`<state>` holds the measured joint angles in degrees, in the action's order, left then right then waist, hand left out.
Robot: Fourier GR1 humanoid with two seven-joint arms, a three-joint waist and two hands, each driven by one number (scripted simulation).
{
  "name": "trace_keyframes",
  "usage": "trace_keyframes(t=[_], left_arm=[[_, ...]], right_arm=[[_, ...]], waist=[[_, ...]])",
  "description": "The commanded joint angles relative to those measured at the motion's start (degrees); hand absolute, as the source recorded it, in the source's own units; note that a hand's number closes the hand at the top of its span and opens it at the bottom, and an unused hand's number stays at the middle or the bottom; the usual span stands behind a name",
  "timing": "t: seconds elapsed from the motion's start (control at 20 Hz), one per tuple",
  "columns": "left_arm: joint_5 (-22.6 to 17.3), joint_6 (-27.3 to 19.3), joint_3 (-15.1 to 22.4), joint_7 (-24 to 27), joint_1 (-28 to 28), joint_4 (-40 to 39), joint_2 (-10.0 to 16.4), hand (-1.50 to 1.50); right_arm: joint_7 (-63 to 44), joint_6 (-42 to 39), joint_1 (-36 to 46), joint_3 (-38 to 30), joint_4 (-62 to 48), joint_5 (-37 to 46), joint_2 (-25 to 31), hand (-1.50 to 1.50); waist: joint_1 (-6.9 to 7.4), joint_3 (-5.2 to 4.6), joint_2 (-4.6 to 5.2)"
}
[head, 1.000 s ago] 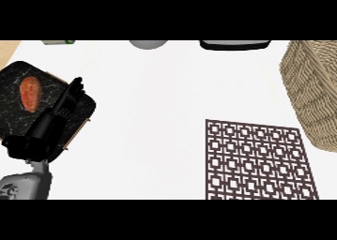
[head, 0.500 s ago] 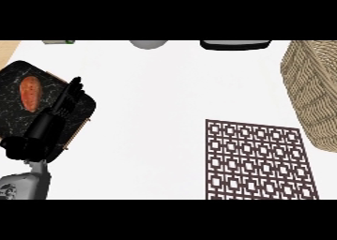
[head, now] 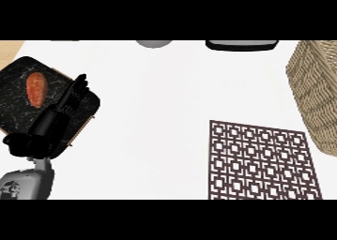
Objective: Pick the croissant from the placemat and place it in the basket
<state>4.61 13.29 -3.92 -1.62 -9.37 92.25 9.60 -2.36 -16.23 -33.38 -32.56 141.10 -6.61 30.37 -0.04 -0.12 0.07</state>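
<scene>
One left hand (head: pixel 57 119) — fingers straight — beside orange oblong food (head: pixel 36 89); placemat (head: pixel 261 161) well right.

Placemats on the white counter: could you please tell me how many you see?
2: a black marbled placemat at the left, partly under the black left hand; a brown lattice placemat at lower right. None looks hidden.

One wicker basket (head: pixel 320 93), one lattice placemat (head: pixel 261 161), one black marbled board (head: pixel 8 105) bearing one orange food item (head: pixel 36 89), one left hand (head: pixel 49 124), one grey round object (head: pixel 154 43), one dark object (head: pixel 241 45).
</scene>
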Motion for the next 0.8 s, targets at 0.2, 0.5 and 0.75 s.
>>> trace_keyframes(t=[0.2,0.5,0.75], left_arm=[[-1.67,2.09,-0.86,-0.08,-0.21,-0.65,0.87,0.00],[-1.73,2.32,-1.48,-1.44,-4.48,-3.08,1.46,0.00],[-1.26,1.09,-0.51,-3.34,-0.79,2.60,0.22,0.00]], right_arm=[[-20.74,6.92,21.79,-0.07,-6.34,-5.67,9.07,1.50],[-26.17,14.20,38.11,6.23,-20.36,-1.54,13.24,1.50],[-22.54,12.80,47.26,5.21,-35.64,-0.35,17.23,1.50]], waist=[[1.12,0.04,0.13],[1.74,0.05,0.41],[1.23,0.11,0.09]])
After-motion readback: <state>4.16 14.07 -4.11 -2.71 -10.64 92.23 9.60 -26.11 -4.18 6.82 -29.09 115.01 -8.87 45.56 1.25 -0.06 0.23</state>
